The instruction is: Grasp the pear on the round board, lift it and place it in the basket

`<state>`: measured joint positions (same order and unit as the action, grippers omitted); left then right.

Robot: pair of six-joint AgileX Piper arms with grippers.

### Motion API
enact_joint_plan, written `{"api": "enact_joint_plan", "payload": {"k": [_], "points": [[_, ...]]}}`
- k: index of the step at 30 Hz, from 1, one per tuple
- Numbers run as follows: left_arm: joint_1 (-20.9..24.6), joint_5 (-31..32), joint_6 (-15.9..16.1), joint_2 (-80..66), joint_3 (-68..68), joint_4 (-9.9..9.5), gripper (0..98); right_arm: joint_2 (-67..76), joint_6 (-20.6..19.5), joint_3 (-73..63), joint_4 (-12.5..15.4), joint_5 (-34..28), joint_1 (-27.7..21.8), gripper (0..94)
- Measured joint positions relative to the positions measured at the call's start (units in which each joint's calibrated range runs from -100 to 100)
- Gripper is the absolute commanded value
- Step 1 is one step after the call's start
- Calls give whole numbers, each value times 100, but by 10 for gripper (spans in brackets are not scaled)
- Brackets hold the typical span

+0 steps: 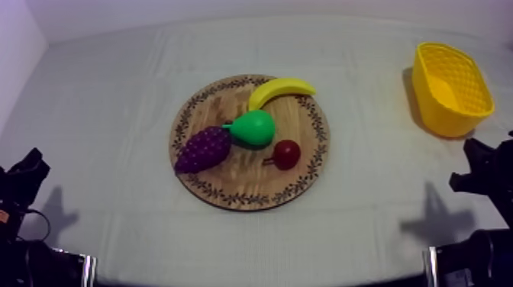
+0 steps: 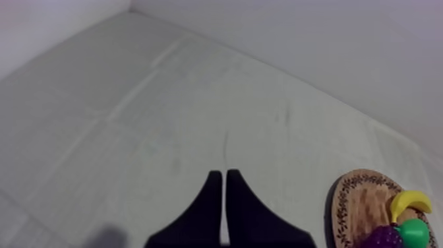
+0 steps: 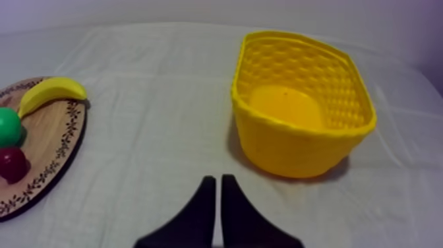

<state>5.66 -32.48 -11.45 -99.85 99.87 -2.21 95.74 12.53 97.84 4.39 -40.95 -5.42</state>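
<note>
Sideways on the wooden board [image 1: 244, 182] lies the pear [image 1: 255, 127], stem toward the grapes [image 1: 203, 149]; left hand [image 2: 223, 177] and right hand [image 3: 217, 179] closed, empty.

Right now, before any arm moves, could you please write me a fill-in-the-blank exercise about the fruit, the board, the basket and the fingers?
1. The pear lies on the board, and its colour is ____.
2. Together, ____ toy fruits lie on the board.
3. The basket is ____: no fruit lies in it.
4. The left fingers and the right fingers are both ____, with nothing between them.

Missing words: green; four; empty; shut.
</note>
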Motion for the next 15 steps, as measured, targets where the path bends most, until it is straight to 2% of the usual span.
{"api": "enact_joint_plan", "payload": {"k": [9,15], "points": [[0,0,0,0,0,0,1,-333,510,-1188,610,-629,-222,3],[0,0,3,0,0,0,1,-1398,476,-2704,898,-770,-183,3]]}}
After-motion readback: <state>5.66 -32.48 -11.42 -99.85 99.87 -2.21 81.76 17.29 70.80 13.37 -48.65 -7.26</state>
